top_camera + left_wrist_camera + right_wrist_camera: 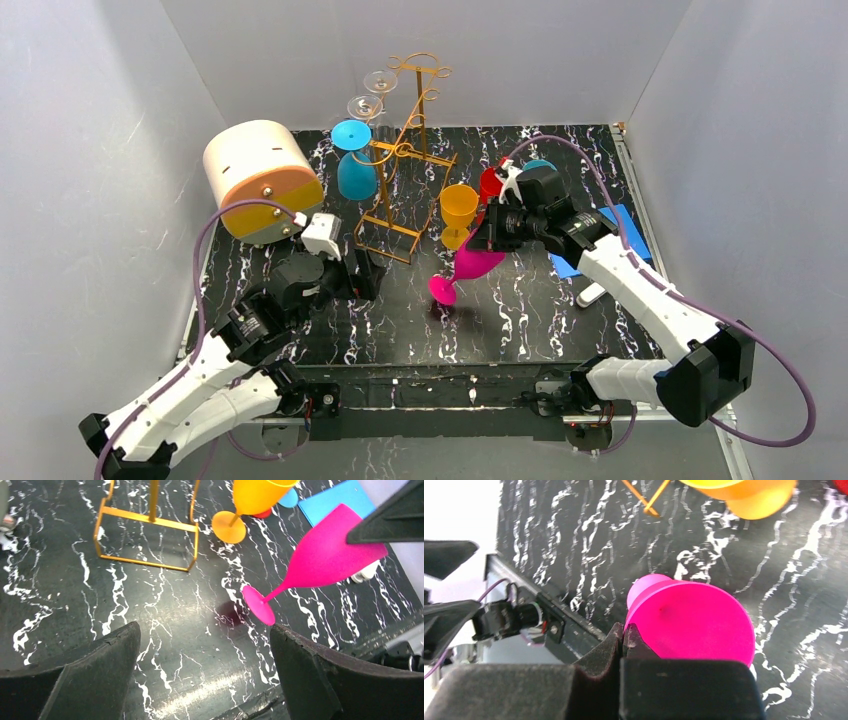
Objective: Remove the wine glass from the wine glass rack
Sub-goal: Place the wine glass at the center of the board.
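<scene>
The pink wine glass (pixel 478 262) hung tilted, foot lowest, just right of the upright golden wire wine glass rack (pixel 150 518).

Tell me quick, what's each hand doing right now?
Left hand: open, holding nothing.
Right hand: closed on the rim of the pink wine glass, which is tilted.

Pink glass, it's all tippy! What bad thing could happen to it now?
The pink glass hangs tilted, pinched only at its rim by the fingers of the right gripper, so it might slip out and drop onto the table. The orange glass stands close beside it; a swing could knock that over.
</scene>
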{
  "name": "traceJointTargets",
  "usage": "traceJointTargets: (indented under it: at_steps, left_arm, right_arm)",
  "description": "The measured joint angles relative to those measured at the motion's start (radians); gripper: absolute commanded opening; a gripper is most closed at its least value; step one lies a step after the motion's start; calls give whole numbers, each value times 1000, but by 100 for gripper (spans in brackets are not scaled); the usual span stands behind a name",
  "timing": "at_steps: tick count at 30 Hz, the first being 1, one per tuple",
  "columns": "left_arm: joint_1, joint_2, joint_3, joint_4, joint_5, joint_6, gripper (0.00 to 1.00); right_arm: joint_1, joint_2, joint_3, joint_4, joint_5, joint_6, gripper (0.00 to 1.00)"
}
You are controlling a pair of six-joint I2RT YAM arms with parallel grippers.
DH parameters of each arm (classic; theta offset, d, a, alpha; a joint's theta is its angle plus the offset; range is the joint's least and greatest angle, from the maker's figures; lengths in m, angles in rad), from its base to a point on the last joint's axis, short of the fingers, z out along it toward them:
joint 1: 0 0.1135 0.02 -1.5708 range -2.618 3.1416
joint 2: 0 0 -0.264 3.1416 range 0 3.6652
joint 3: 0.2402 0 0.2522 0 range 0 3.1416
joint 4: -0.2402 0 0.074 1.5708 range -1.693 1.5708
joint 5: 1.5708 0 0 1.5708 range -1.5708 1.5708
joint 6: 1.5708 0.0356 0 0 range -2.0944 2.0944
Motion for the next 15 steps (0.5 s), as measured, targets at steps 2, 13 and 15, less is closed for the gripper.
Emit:
traceJointTargets:
  at_steps: [2, 13, 15]
  left_arm:
    - [0, -5, 0, -19, -43, -29, 98]
    - [0, -12, 41, -161, -221, -109, 98]
    - [0, -10, 44, -181, -228, -115, 98]
  right_arm:
    - [0, -1, 0, -24, 62, -7, 1]
    - [0, -74, -30, -100, 448, -32, 1]
    - [0, -77, -30, -113, 519, -41, 1]
